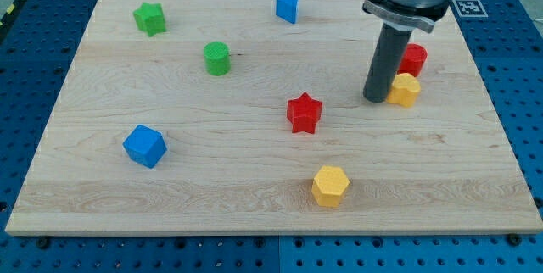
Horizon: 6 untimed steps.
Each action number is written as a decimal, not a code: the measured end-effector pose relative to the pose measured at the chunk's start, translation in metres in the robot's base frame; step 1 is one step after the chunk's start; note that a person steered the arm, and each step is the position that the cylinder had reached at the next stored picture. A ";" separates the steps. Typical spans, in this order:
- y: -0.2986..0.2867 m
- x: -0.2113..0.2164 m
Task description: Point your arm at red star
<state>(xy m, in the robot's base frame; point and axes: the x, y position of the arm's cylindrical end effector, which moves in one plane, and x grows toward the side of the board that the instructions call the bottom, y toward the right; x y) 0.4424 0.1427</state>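
Note:
The red star [305, 113] lies on the wooden board [254, 197] a little right of the middle. My tip [375, 99] rests on the board to the star's right and slightly above it, about a block and a half away. The tip stands right beside a yellow block [405, 90] on its right. A red block [414, 58] is partly hidden behind the rod.
A yellow hexagon block [330, 186] lies below the star. A blue cube [144, 146] is at the lower left. A green cylinder [217, 58] and a green star [150, 19] are at the upper left. A blue triangular block [288, 7] is at the top.

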 end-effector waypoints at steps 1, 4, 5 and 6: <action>0.017 0.000; -0.080 -0.004; -0.159 -0.020; -0.192 0.013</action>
